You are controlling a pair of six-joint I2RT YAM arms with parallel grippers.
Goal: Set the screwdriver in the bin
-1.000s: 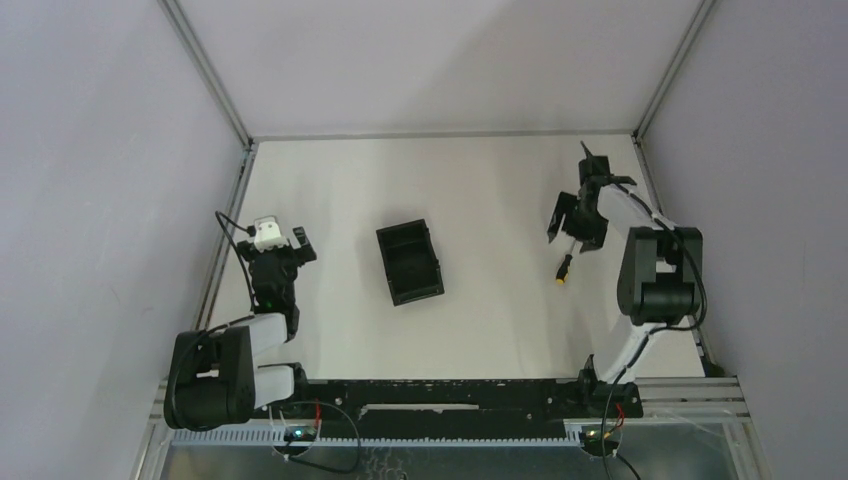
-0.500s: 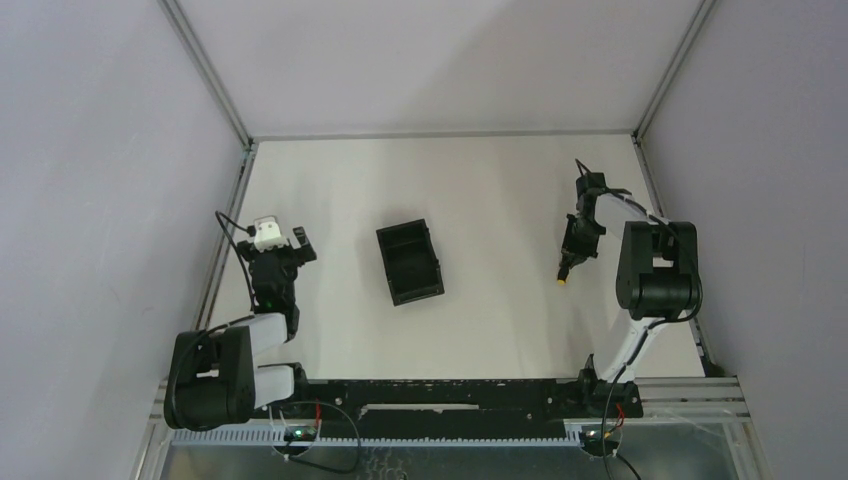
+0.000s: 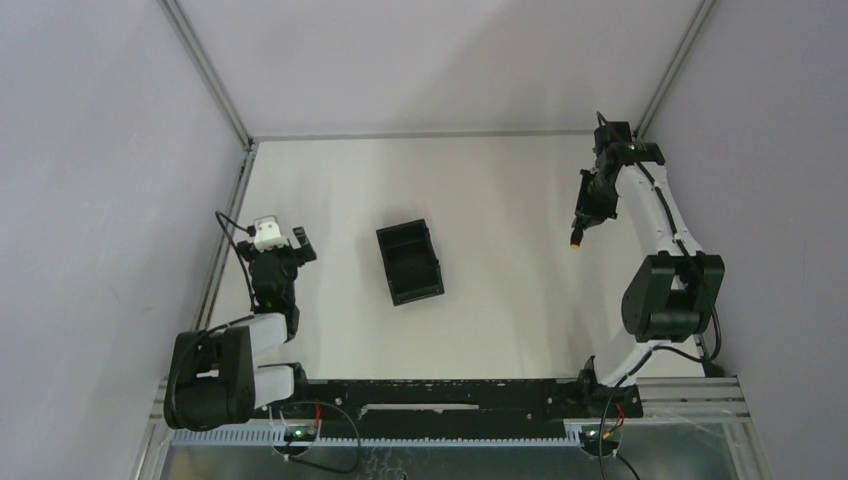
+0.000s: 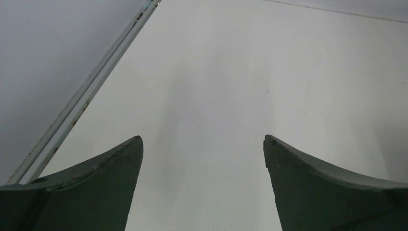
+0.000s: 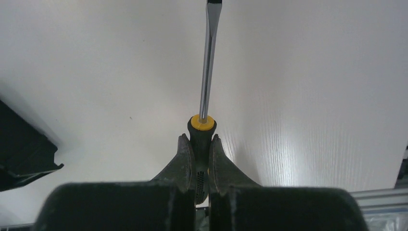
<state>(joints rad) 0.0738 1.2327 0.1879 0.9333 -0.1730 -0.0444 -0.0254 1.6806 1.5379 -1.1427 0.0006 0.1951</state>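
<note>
We see the right arm rising from its base at the near edge, its dark elbow bent on the right side and its white forearm reaching up toward the far right corner of the white tabletop (image 3: 500,180), where the wrist folds over and points back down and leftward. The right gripper (image 5: 198,144) has its two fingers pressed tightly onto the black handle of the small slim screwdriver (image 5: 207,72). The orange-yellow collar sits just beyond the fingertips, and the thin metal shaft runs straight out from the wrist camera to a flat tip. In the overhead view the tool shows as a short dark stub with a yellow spot below the gripper, and it appears to hang clear of the surface. The small black rectangular plastic bin (image 3: 412,270) with one inner divider sits near the middle of the table, well apart from the screwdriver and to its left; its corner shows at the left edge of the right wrist view. The left arm lies folded low along the left side. The left gripper (image 4: 202,142) points away from its base, its dark fingers (image 4: 96,183) spread wide over bare table.
</note>
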